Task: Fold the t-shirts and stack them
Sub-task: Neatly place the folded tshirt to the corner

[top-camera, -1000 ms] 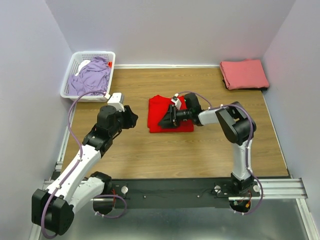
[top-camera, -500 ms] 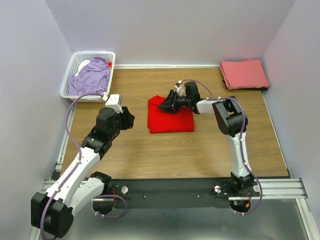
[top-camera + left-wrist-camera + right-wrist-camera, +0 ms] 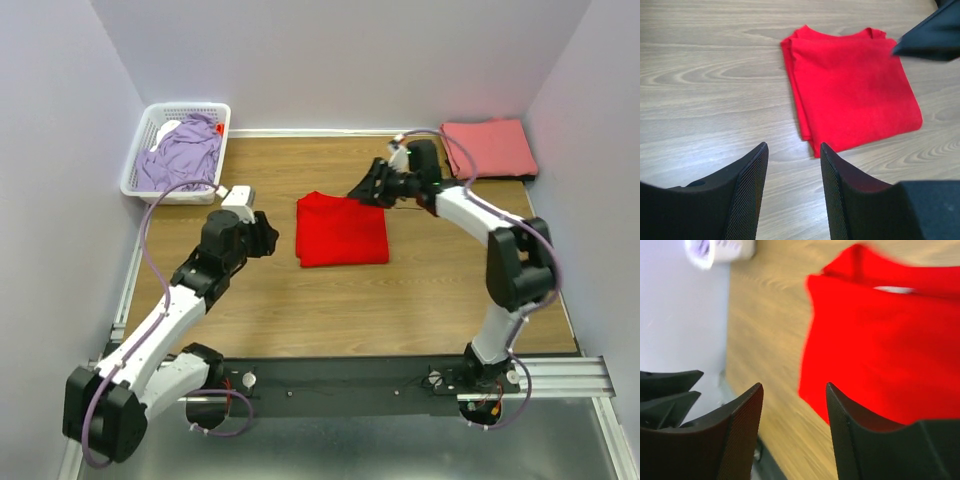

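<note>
A bright red t-shirt (image 3: 342,229) lies folded into a flat rectangle in the middle of the table; it also shows in the left wrist view (image 3: 850,95) and the right wrist view (image 3: 890,345). A salmon-pink t-shirt (image 3: 488,148) lies folded at the back right corner. A lavender t-shirt (image 3: 182,152) is bunched in the basket. My left gripper (image 3: 266,240) is open and empty, just left of the red shirt. My right gripper (image 3: 366,190) is open and empty, above the red shirt's back right corner.
A white lattice basket (image 3: 150,128) stands at the back left corner. Walls close in the table on the left, back and right. Bare wooden table (image 3: 350,300) lies in front of the red shirt.
My right gripper has lifted off the red shirt and drawn back to the right, toward the pink shirt. My left gripper has not moved.
</note>
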Available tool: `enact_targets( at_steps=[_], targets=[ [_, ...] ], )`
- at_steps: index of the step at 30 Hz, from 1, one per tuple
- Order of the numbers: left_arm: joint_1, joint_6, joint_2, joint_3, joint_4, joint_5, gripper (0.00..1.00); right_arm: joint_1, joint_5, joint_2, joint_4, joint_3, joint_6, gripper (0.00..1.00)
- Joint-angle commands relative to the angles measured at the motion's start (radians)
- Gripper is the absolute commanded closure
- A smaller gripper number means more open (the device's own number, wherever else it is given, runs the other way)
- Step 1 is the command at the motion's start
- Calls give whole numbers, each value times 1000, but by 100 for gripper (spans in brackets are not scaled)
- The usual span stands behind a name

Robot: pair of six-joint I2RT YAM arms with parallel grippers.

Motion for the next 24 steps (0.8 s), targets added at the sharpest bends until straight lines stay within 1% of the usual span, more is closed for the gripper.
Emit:
enact_targets(
  at_steps=[1, 4, 5, 6, 7, 8, 9, 10, 11, 12, 13, 14, 15, 16, 18, 19, 24],
  targets=[
    [-96, 18, 132, 67, 51, 32, 45, -105, 289, -142, -293, -75, -159, 39],
    [-181, 29, 226, 148, 69, 10, 44, -152, 408, -250, -415, -114, -228, 35],
    [-234, 32, 298, 172, 74, 9, 43, -157, 472, -273, -441, -124, -238, 34],
    [-256, 44, 335, 224, 77, -22, 42, -163, 491, -308, -486, -134, -260, 33],
    [-281, 52, 408, 251, 77, -40, 40, -166, 503, -322, -504, -155, -269, 32],
    [-337, 67, 445, 309, 75, -51, 39, -165, 509, -334, -523, -167, -277, 32],
    [-364, 96, 518, 340, 69, -66, 37, -166, 519, -360, -552, -201, -275, 32],
    [-394, 113, 519, 375, 58, -85, 36, -168, 528, -374, -564, -201, -274, 32],
    [-422, 126, 595, 440, 37, -121, 35, -168, 549, -389, -572, -245, -272, 31],
    [-472, 136, 634, 474, 25, -137, 34, -168, 560, -405, -580, -265, -266, 26],
    [-492, 156, 712, 507, 11, -171, 31, -171, 583, -432, -583, -285, -263, 23],
    [-508, 166, 750, 568, -11, -177, 31, -171, 592, -444, -583, -323, -263, 19],
    [-538, 170, 789, 597, -26, -183, 31, -171, 606, -452, -584, -337, -262, 13],
    [-549, 179, 861, 625, -35, -189, 30, -172, 612, -461, -587, -351, -262, 10],
    [-568, 192, 922, 692, -66, -200, 28, -175, 641, -477, -592, -374, -249, 2],
    [-575, 198, 970, 709, -74, -209, 27, -177, 650, -480, -597, -379, -245, 0],
    [-625, 241, 1064, 780, -91, -284, 26, -208, 706, -475, -612, -394, -228, 0]
  ],
)
